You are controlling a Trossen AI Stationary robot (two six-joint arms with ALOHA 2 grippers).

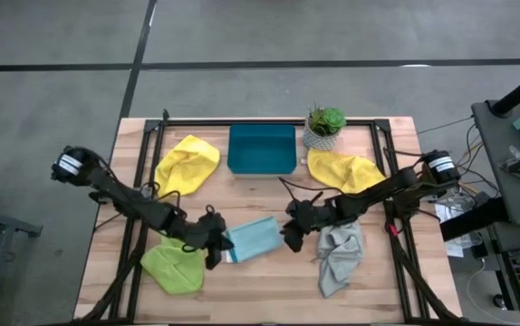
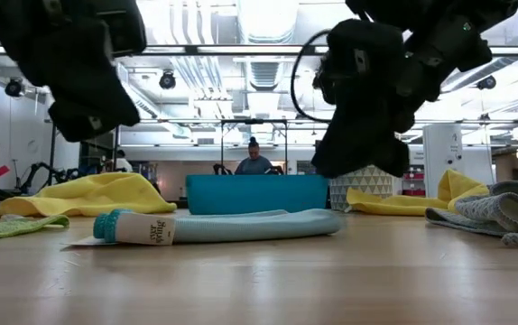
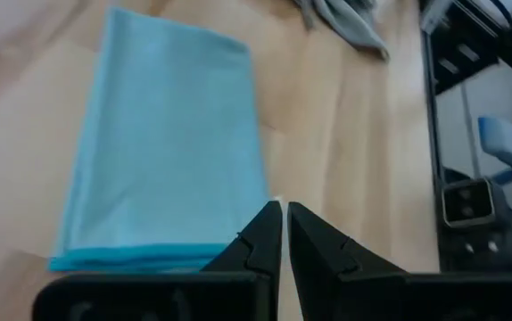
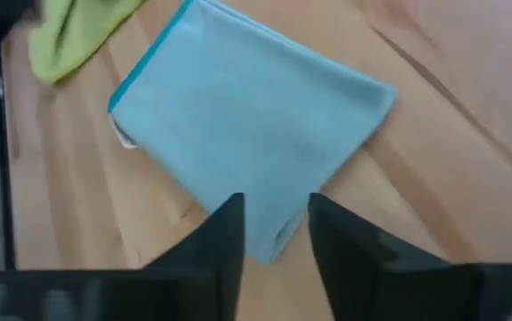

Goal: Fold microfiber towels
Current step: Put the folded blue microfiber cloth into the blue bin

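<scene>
A light blue microfiber towel (image 1: 253,239) lies folded flat on the table between my two grippers, with its white label (image 2: 151,228) at the left end. My left gripper (image 1: 216,246) hangs shut above the towel's left end (image 3: 167,152) and holds nothing. My right gripper (image 1: 292,234) is open above the towel's right end (image 4: 247,116), its fingers clear of the cloth. A lime green towel (image 1: 174,264) lies crumpled at the near left and a grey one (image 1: 340,258) at the near right. Two yellow towels (image 1: 187,165) (image 1: 346,170) lie farther back.
A teal tray (image 1: 262,149) stands at the far middle of the table, with a small potted plant (image 1: 323,127) to its right. Bare wood shows in front of the blue towel along the near edge. A person (image 2: 254,161) sits in the room beyond the table.
</scene>
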